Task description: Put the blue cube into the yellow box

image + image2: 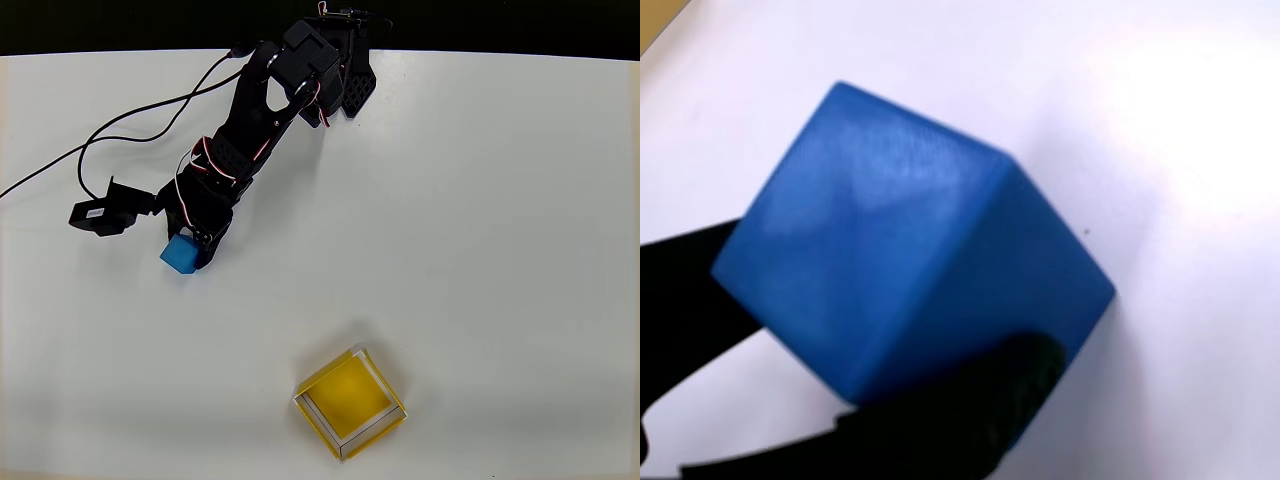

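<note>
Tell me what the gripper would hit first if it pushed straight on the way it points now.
The blue cube: it already sits between the fingers of the gripper. Beyond it, probably just bare white table; depth is unclear.

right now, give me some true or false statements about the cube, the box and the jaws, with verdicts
1. The blue cube sits between the fingers of the gripper. True.
2. The cube is already inside the yellow box. False: it is at the gripper, up and to the left of the box in the overhead view.
3. The yellow box holds nothing. True.
4. The box lies squarely aligned with the table edges. False: it sits turned at an angle.
5. In the wrist view the cube has a red face. False: its visible faces are all blue.
</note>
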### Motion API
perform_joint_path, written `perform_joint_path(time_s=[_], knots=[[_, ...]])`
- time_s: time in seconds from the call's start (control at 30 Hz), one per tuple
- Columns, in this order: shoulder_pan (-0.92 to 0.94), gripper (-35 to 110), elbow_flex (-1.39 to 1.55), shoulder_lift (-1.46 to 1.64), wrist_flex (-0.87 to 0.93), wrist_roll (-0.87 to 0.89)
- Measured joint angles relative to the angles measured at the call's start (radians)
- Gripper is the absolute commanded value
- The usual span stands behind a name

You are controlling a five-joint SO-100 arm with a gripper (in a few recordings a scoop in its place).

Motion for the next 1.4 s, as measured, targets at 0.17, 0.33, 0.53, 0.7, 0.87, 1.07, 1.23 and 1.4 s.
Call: perform_joint_path(time_s=[0.17, 0.33, 0.53, 0.7, 0.87, 1.07, 1.23, 1.4], knots=[[-0.015, 17, 0.0, 0.0, -0.02, -0.003], [-0.069, 17, 0.0, 0.035, -0.051, -0.003], [-0.196, 16, 0.0, 0.206, -0.103, 0.003], [-0.337, 16, 0.0, 0.296, -0.172, 0.002], [-0.449, 16, -0.026, 0.298, -0.249, 0.009], [-0.546, 16, -0.21, 0.169, -0.281, 0.023], [-0.571, 16, -0.402, 0.0, -0.282, 0.049], [-0.612, 16, -0.583, -0.144, -0.268, 0.083]])
